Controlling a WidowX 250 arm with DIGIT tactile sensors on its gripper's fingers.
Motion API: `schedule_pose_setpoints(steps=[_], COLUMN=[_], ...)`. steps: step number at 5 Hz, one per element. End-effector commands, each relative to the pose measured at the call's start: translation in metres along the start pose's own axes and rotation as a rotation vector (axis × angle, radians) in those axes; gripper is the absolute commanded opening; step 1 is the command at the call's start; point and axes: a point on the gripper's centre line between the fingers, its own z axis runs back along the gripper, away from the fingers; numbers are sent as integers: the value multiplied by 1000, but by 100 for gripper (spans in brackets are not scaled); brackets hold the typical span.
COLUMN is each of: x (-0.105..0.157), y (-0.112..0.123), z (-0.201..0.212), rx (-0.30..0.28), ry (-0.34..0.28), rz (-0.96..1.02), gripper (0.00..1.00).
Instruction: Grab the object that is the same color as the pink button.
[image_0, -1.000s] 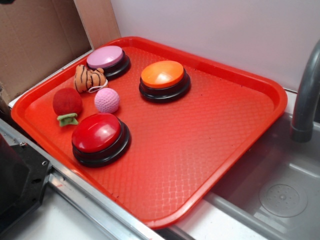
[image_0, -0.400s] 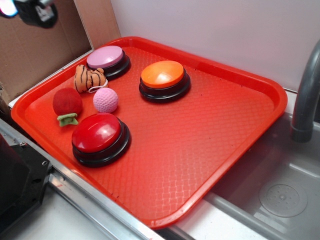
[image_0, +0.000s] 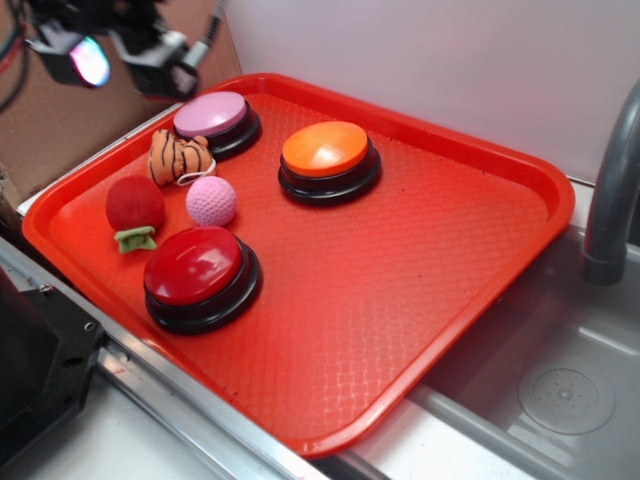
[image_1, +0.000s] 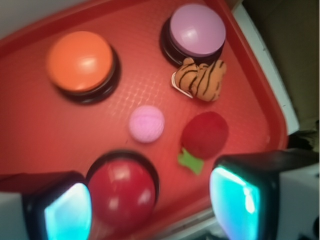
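Three buttons ring the pink ball (image_1: 146, 123), which lies on the red tray (image_0: 420, 300) between the tiger plush (image_1: 199, 79) and red button (image_1: 121, 195), ahead of the wide-open, empty jaws hovering well above.

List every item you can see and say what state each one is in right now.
Gripper: open, empty, high above the tray.
Pink ball: loose on the tray, not gripped.
Pink button: untouched.
Orange button: untouched.
Red button: untouched.
Tiger plush: lying down.
Red ball: resting.
Tray: flat.
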Motion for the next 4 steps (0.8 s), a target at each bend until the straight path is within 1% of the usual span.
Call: schedule_pose_setpoints(steps=[1,2,3,4], x=[27,28,27,26], y=[3,6,7,8], z=[-58,-83,-94,-103], rx=[42,85,102,121], ry=[-13,4,-3,6], rz=[78,88,77,84], gripper=[100,100,100,100])
